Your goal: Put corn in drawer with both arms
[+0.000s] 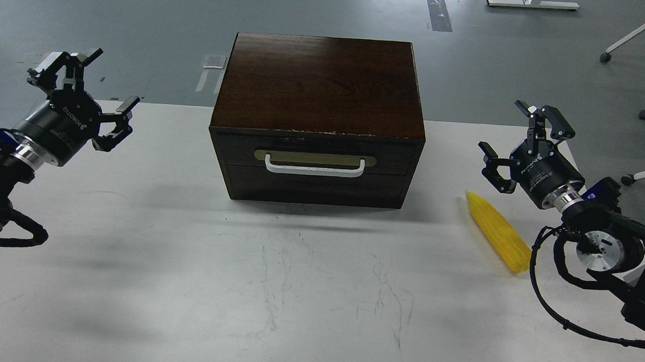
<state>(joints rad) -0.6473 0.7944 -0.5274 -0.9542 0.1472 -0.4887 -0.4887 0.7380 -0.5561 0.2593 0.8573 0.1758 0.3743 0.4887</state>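
Near table (129, 281) right edge: corn (497, 231) (drawer (315, 161) closed).

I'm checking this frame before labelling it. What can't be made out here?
- Head view: the inside of the drawer is hidden; its front is shut.
- The cabinet's back and sides are hidden by its own body.
- The underside of the corn lies against the table.
- Both arms are cut off by the picture's edges behind the left gripper and the right gripper.

A white, scuffed tabletop (184, 284) carries a dark wooden cabinet (321, 87) at the middle of its far edge, drawer (315, 154) shut, and the corn (497, 231) lying near its right edge.
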